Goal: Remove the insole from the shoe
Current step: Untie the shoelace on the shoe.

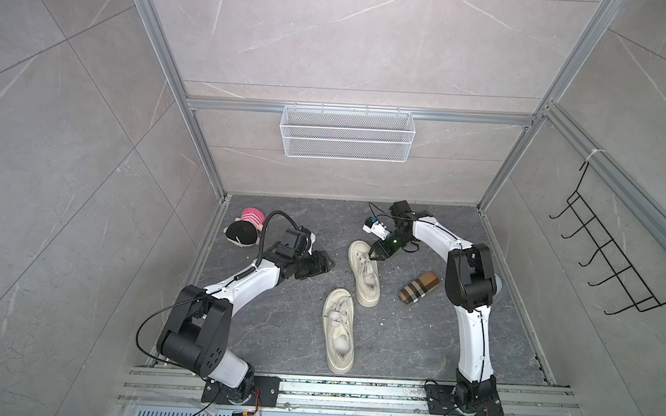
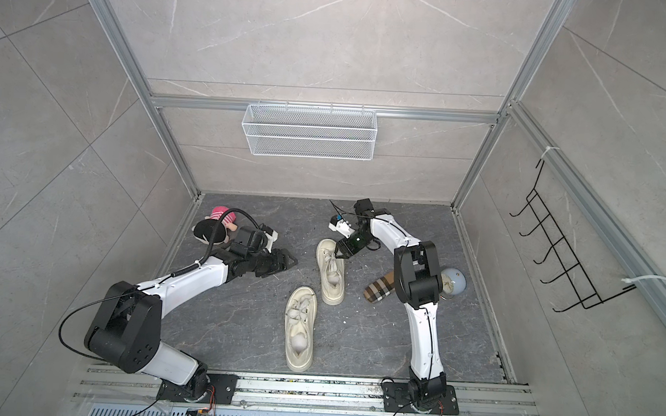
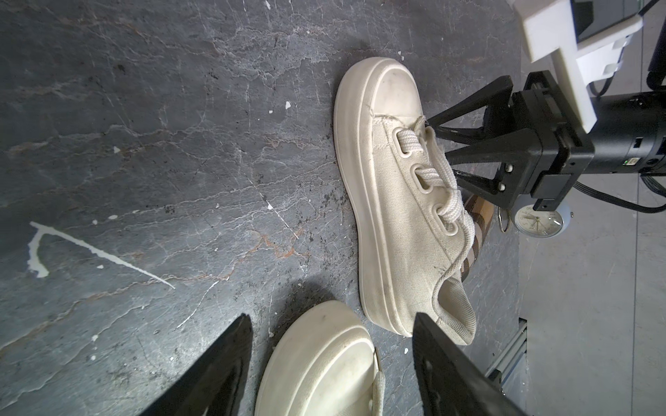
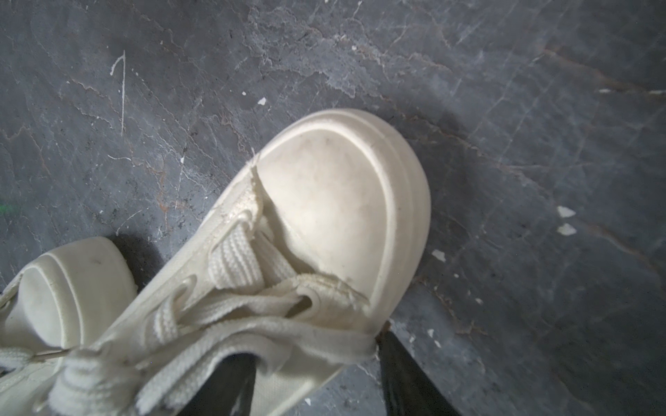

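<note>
Arm (image 1: 471, 333) arches forward; right gripper (image 1: 376, 257) parted over shoe (image 1: 367, 287) laces (image 1: 364, 264); left gripper (image 1: 326, 264) spread.

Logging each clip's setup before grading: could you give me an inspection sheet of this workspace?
Surface: dark stone-look tabletop, with white flecks and scuffs.
Job's things: two cream lace-up shoes, far shoe and near shoe, both sole-down; no insole seen outside either.
Clutter: plush doll, plaid item, small clock.
Grippers: right gripper at the far shoe's laces, jaws apart; left gripper low beside the shoes, jaws open, empty.
Cables: black cable arching over the left wrist; loose loop by the left arm's base.
Surroundings: tiled walls, white mesh basket, black hook rack.
</note>
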`<state>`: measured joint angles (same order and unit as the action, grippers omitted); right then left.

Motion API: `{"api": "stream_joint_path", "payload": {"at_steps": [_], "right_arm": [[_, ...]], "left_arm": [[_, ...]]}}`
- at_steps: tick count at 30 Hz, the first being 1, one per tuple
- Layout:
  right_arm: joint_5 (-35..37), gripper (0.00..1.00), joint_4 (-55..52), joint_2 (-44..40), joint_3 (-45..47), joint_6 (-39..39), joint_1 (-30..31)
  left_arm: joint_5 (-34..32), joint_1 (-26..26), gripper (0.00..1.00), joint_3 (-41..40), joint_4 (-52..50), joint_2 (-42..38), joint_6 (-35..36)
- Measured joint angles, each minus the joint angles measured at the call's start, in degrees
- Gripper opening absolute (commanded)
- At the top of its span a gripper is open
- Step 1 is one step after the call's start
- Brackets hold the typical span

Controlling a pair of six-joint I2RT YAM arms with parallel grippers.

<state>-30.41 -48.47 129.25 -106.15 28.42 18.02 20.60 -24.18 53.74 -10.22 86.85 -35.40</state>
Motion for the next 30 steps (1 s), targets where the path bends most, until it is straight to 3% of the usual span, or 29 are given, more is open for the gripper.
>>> {"api": "stream_joint_path", "payload": {"at_steps": [6, 10, 13, 20, 30], "right_arm": [[-1.2, 0.47, -0.15, 0.61, -1.44, 0.11, 0.42], [-1.33, 0.34, 1.03, 0.39, -0.24, 0.11, 0.44], [-1.03, 0.17, 2.05, -1.36, 2.54, -0.07, 0.42], [2.12, 0.02, 2.84, -11.45, 11.69, -0.66, 0.83], [6.01, 0.0, 6.49, -27.74, 17.51, -3.23, 0.9]], "left_arm": [[-0.26, 0.0, 0.72, 0.04, 0.0, 0.0, 0.0], [-0.87, 0.0, 0.72, 0.04, -0.02, -0.02, 0.04], [-1.14, 0.0, 0.72, 0.04, -0.09, -0.13, 0.22], [-2.38, 0.0, 0.73, 0.07, -1.22, -1.68, 1.88], [-2.49, -1.05, 0.73, 2.21, -3.37, -1.95, 5.79]]}}
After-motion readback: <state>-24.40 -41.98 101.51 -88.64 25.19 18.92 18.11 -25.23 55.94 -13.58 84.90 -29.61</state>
